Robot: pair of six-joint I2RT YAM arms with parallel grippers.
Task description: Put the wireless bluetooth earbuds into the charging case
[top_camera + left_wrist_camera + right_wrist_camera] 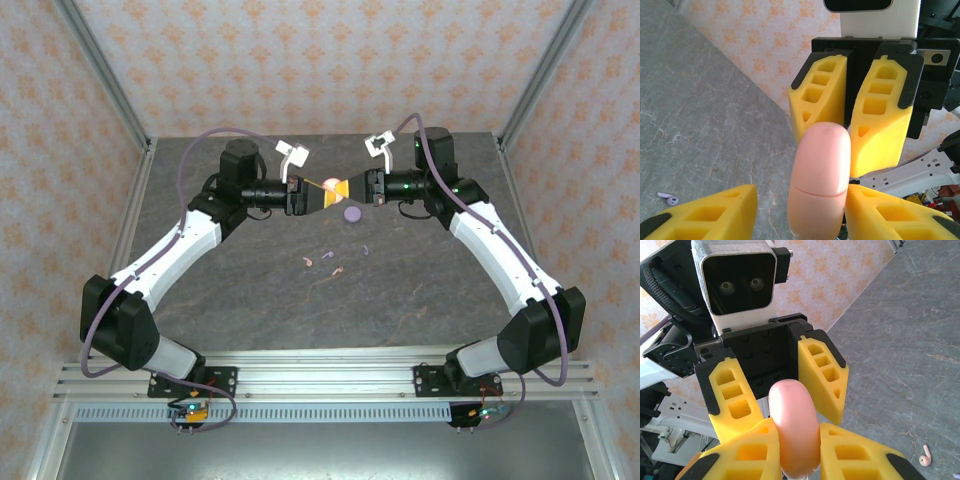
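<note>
Right tool (796, 429) pinches one end of a closed pink case (792, 415). Facing it, the left tool (801, 200) stands spread around the other end, one finger clear of it. The earbuds (327, 255) lie loose on the table (230, 300), below both tools, towards the arm bases. A lilac case (352, 213) sits just beneath the right tool.

The top camera looks down from above and behind onto the whole table (250, 300). The wrist cameras sit very close, facing each other across the pink case (820, 180), which all three views share.
</note>
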